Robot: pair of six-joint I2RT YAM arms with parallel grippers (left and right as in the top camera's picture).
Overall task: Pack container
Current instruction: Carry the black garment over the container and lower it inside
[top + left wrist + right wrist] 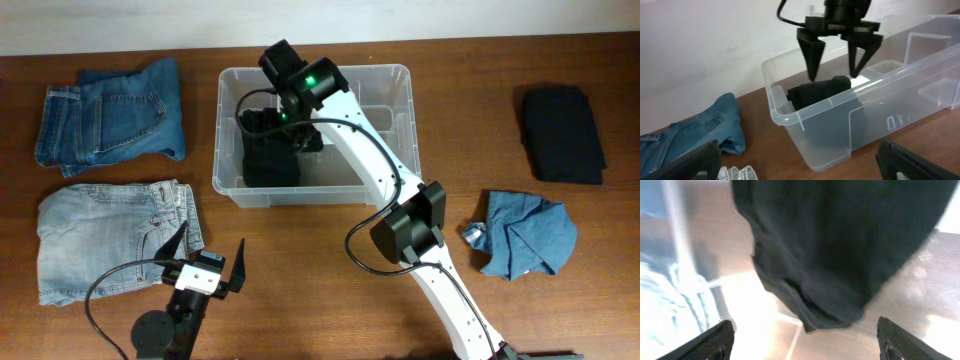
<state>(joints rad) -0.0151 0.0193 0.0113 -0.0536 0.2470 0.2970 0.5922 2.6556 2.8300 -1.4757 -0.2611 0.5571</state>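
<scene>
At upper centre of the overhead view, the container (400, 90) sits on the surface (300, 250); the left hand (207, 255) gapes empty at lower left. Left wrist view: the right hand (835, 76), open, hangs over a black garment (820, 90) inside the container. Right wrist view: the garment fills the top.
</scene>
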